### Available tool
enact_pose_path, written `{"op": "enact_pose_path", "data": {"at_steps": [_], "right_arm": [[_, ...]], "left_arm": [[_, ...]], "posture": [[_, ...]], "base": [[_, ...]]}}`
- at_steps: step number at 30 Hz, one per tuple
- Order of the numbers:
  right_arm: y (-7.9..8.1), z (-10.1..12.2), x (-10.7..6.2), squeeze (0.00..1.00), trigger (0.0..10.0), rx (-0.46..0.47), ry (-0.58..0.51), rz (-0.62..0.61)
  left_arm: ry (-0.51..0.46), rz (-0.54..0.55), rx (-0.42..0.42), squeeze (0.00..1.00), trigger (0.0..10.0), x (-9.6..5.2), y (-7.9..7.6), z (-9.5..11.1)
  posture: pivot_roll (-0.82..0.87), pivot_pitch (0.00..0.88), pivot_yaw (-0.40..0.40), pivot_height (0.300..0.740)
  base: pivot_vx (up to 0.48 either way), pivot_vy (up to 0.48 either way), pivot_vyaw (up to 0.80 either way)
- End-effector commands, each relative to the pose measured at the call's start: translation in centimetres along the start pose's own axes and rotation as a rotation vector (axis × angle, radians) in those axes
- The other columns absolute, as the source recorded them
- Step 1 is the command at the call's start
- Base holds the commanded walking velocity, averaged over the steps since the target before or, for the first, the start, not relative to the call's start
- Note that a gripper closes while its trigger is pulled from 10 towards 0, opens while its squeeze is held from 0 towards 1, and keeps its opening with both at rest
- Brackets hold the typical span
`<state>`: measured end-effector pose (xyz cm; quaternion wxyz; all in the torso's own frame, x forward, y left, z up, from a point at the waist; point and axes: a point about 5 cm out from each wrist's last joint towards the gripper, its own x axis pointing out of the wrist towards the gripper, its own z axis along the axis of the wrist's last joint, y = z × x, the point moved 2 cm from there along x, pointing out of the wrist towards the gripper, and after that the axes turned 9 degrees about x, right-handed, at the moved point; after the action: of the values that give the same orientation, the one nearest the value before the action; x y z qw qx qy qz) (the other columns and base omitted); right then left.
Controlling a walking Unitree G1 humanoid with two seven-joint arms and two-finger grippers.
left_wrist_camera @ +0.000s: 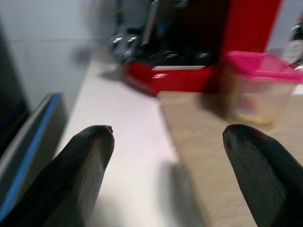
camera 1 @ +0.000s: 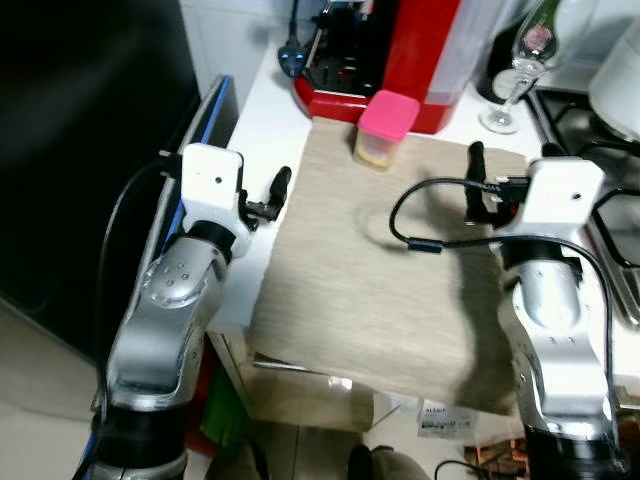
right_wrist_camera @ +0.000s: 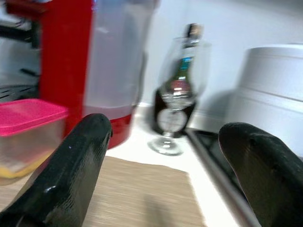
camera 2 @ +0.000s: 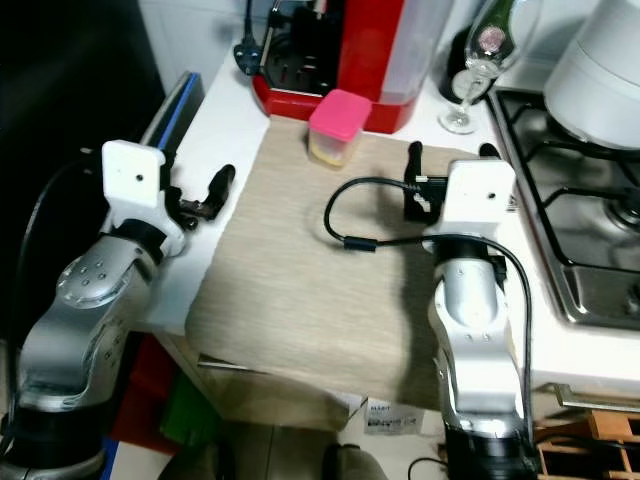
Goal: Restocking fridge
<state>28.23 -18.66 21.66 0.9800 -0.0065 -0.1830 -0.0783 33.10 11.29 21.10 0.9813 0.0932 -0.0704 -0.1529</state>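
A clear tub with a pink lid (camera 1: 385, 128) stands at the far edge of a beige mat (camera 1: 370, 290) on the white counter, just in front of a red appliance. My left gripper (camera 1: 272, 195) hovers open at the mat's left edge, over the white counter. In the left wrist view its fingers (left_wrist_camera: 71, 175) stand wide apart, with the tub (left_wrist_camera: 255, 90) ahead and off to one side. My right gripper (camera 1: 512, 155) is open above the mat's far right corner, to the right of the tub. Neither gripper holds anything.
A red appliance (camera 1: 400, 60) and a black plug (camera 1: 291, 58) sit at the back. A wine glass (camera 1: 515, 70) and a dark bottle (right_wrist_camera: 187, 71) stand right of it. A gas hob (camera 1: 610, 200) with a white pot (camera 2: 605, 70) lies at right. A tall black surface (camera 1: 90, 150) rises at left.
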Motion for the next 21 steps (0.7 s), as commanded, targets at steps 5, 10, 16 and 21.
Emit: {"op": "enact_pose_path", "data": {"at_steps": [5,10,16,21], "right_arm": [[-1.8,1.1,-1.9,0.0,10.0,-0.046,-0.028,-0.092],[-2.7,0.9,-3.4,0.0,10.0,-0.066,-0.003,-0.125],[-2.9,0.9,-4.2,0.0,10.0,-0.079,0.015,-0.134],[-2.9,0.6,-4.8,0.0,10.0,-0.085,0.042,-0.14]], "left_arm": [[-0.102,-0.134,-0.031,0.0,10.0,3.5,-2.0,1.3],[-0.094,-0.167,-0.014,0.0,10.0,6.2,-2.9,0.7],[-0.088,-0.136,-0.014,1.0,10.0,7.6,-1.7,0.5],[-0.136,-0.093,-0.002,1.0,10.0,8.5,-0.4,2.2]], "posture": [[-0.22,0.016,0.074,0.74],[-0.29,0.02,0.115,0.74],[-0.31,0.023,0.129,0.74],[-0.31,0.03,0.134,0.74]], "base": [[0.0,0.0,0.0],[0.0,0.0,0.0],[0.0,0.0,0.0],[0.0,0.0,0.0]]}}
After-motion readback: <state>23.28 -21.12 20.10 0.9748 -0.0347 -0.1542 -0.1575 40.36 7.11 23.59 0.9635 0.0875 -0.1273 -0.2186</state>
